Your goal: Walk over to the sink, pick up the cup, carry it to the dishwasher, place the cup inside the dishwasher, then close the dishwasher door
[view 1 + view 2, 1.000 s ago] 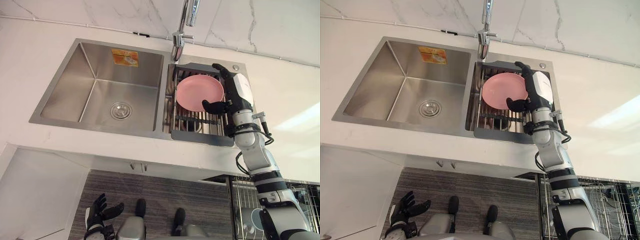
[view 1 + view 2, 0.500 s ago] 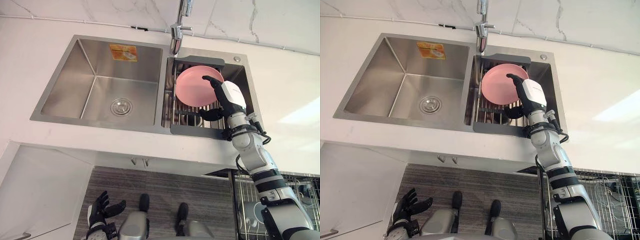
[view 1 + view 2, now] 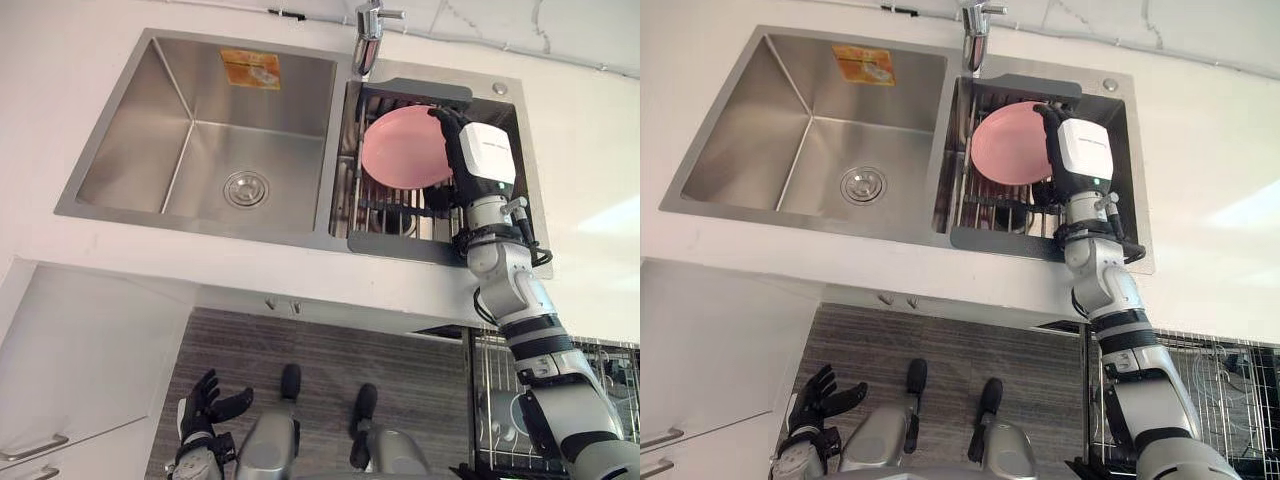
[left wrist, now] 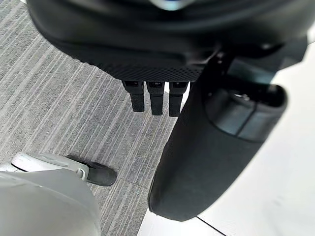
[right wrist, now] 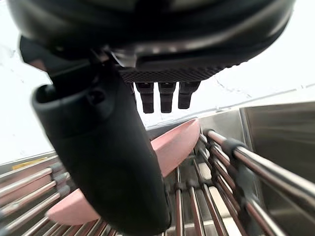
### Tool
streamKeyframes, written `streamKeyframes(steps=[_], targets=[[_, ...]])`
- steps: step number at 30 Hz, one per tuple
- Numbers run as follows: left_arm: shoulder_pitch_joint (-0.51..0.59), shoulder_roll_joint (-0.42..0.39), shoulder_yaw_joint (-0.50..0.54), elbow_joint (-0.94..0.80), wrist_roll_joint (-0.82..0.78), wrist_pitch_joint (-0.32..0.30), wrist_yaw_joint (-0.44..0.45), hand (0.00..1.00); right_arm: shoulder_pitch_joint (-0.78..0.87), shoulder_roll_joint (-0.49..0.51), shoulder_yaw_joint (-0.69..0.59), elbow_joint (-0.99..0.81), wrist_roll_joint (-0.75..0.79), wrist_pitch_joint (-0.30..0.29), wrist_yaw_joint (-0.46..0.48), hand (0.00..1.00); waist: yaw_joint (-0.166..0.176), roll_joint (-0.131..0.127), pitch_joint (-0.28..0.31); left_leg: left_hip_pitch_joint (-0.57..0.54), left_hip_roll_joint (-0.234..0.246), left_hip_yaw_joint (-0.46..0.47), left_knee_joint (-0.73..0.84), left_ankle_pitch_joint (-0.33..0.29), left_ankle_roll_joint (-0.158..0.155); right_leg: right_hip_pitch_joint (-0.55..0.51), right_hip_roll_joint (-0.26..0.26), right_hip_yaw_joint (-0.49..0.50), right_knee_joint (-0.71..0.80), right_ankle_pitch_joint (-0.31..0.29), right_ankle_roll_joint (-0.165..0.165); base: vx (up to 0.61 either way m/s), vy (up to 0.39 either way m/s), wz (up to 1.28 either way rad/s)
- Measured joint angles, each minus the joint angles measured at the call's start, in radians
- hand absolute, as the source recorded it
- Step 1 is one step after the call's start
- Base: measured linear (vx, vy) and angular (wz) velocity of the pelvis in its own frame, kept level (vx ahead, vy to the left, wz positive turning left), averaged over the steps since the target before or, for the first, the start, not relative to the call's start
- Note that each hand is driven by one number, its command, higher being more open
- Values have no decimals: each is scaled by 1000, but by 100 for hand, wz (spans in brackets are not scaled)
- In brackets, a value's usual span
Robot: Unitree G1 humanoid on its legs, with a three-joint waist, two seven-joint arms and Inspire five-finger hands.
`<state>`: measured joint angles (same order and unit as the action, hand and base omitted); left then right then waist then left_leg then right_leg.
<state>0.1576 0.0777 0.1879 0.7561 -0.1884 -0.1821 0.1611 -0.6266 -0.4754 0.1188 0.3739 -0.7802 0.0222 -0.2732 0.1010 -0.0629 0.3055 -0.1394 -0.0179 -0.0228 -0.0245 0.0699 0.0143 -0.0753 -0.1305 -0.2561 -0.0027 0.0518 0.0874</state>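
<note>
Left hand [image 3: 203, 415] hangs low over the floor [image 3: 320, 345], fingers spread, holding nothing. One sink [image 3: 120, 150] with two basins sits in the tabletop [image 3: 60, 100]. The right basin's one rack [image 3: 400, 247] carries one pink plate [image 3: 405, 150]. Right hand [image 3: 485, 155] is at the plate's right edge, fingers straight, clasping nothing.

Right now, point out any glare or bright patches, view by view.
Left eye view: a bright light patch on the white countertop, right of the right hand. Right wrist view: glints along the steel rack rods beside the round pink plate.

Pink plate [image 3: 400, 150] — in wire rack [image 3: 395, 247]
</note>
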Motion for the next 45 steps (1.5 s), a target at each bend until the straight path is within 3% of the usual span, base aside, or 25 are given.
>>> streamKeyframes(steps=[7, 12, 21, 29, 33, 39, 45], targets=[[-37, -18, -7, 2, -15, -3, 6, 90, -93, 0, 0, 94, -4, 23, -17, 30, 3, 14, 31, -22, 0, -10, 4, 3, -3, -16, 1, -7, 0, 1, -2, -4, 1, 3], [-43, -20, -20, 2, -31, -7, 7, 90, -108, -1, 7, 93, 1, 3, -34, 30, 2, 21, 36, -26, 6, -9, 5, 2, -4, -17, 8, -3, -5, 1, -5, 0, 0, 0], [-57, -20, -22, 0, -46, -11, 7, 90, -83, -8, -13, -25, 24, -25, -44, 30, -2, 21, 47, -25, 9, 0, 2, 7, -9, -16, 11, -1, -14, -3, -11, 3, -2, -1], [-49, -13, -21, -3, -43, -11, 3, 90, 146, -48, -118, -399, 33, -97, -76, 30, -11, 14, 43, 53, 14, 65, 1, -15, -8, 30, 9, 45, 2, 4, -5, 55, 21, -15], [-18, -1, -20, 0, -13, -9, -7, 90, 319, -46, -169, -549, 34, -145, -78, 30, -40, -3, 30, 117, 18, 107, 0, -33, -6, 73, 11, 89, 0, 5, -4, 40, 20, -31], [2, 19, -20, 47, 16, 2, -15, 90, 526, 45, -316, -636, 63, -171, -82, 30, -90, -36, -36, 172, 23, 173, -7, -65, -10, 98, 18, 150, -18, 4, -3, 4, 6, -37], [17, 18, -40, 89, 33, 2, -16, 90, 702, 123, -457, -677, 80, -162, -108, 30, -122, -19, -101, 184, 26, 229, -15, -82, -16, 86, 24, 198, -34, -6, -2, -35, -20, -32]])
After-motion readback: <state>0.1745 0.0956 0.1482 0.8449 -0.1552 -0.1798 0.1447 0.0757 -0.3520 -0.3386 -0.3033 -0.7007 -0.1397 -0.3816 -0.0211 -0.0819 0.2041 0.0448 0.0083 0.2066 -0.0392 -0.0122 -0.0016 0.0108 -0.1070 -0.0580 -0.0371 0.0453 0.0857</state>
